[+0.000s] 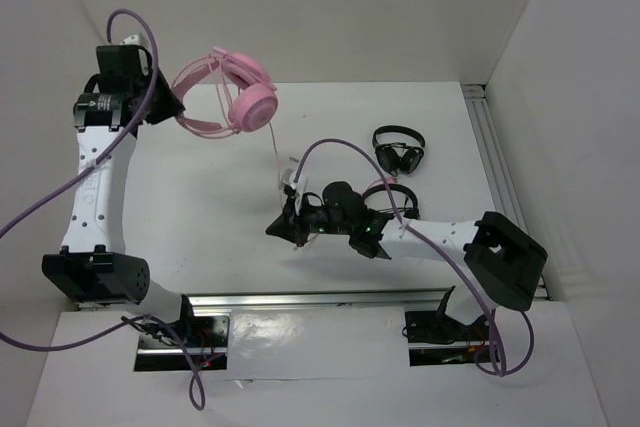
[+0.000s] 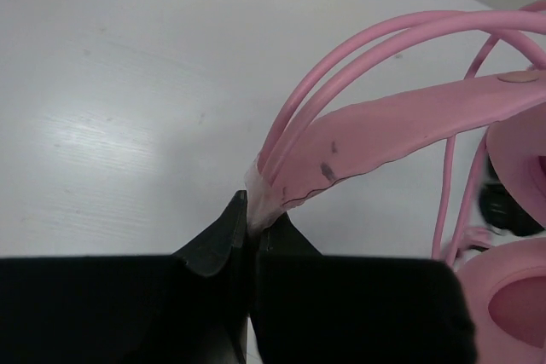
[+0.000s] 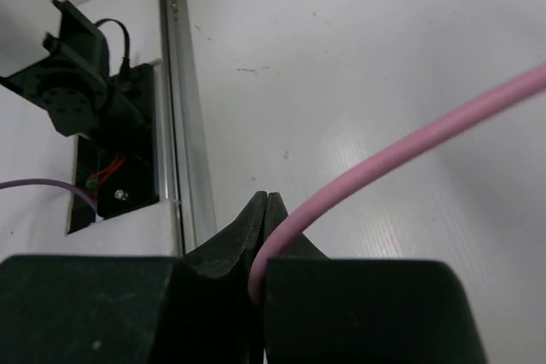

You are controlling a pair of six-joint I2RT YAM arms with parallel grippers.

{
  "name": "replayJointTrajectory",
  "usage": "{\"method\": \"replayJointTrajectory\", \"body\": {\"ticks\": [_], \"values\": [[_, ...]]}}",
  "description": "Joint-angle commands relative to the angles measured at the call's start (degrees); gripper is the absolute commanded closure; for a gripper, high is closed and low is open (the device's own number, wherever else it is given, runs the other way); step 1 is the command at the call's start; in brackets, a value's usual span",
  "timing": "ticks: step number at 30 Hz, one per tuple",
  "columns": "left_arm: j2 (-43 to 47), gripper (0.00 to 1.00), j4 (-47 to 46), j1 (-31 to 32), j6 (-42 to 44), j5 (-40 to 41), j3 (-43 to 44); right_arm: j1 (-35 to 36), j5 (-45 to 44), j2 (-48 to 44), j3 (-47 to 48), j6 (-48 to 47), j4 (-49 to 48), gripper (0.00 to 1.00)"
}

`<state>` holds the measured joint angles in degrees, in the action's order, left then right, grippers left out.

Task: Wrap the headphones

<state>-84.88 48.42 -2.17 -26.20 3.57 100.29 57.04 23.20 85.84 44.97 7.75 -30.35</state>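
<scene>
Black right gripper (image 3: 266, 210) pinches shut on the pink cable (image 3: 401, 144) above the middle of the table (image 1: 200, 207). Left gripper (image 2: 249, 221), clamped on the headband (image 2: 384, 121), holds the headphones (image 1: 238, 99) up at far left. From there the cable slants down toward the right arm.

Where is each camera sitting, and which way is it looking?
Top: above and behind the robot, looking down on the table; left arm and right arm show.
Left wrist: on the left gripper, facing forward at the headphones; its jaws show, shut on the headband.
Right wrist: on the right gripper, facing the rail; its jaws show, shut on the cable.
Shared: top and left wrist both see the headphones.
</scene>
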Motion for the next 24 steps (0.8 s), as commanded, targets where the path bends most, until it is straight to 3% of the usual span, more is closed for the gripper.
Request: {"method": "replayJointTrajectory", "body": {"ticks": [1,5,7,9,12,19,22,24], "values": [[1.1,1.0,-7.5,-3.7,-6.0,-22.7,8.2,-1.8,-2.2,0.6,-2.2,-0.7,-1.2,1.0],[0.6,1.0,-10.4,-8.1,-8.6,-45.5,5.1,-6.7,-5.6,-0.9,-4.0,-1.2,-2.6,1.0],[1.6,1.0,-13.2,-8.8,-11.0,-49.4,3.3,-11.6,-5.6,-1.5,-4.0,-1.2,-1.8,1.0],[4.5,1.0,-18.9,-10.5,-16.4,-53.2,-1.0,-16.3,0.2,-0.7,-2.3,-1.2,-0.4,1.0],[6.9,1.0,-23.3,-11.7,-21.6,-55.2,-3.6,-16.3,4.3,2.2,0.1,-1.9,2.0,1.0],[6.4,1.0,-24.9,-11.7,-26.9,-49.4,0.0,-11.4,7.7,5.7,-0.5,0.0,-2.3,1.0],[7.9,1.0,-24.9,-11.7,-27.4,-38.8,-0.8,-7.5,9.2,8.8,2.9,-1.4,1.4,1.0],[6.5,1.0,-18.0,-11.7,-22.6,-29.6,3.7,-4.0,7.2,8.8,3.5,-2.0,3.1,1.0]]}}
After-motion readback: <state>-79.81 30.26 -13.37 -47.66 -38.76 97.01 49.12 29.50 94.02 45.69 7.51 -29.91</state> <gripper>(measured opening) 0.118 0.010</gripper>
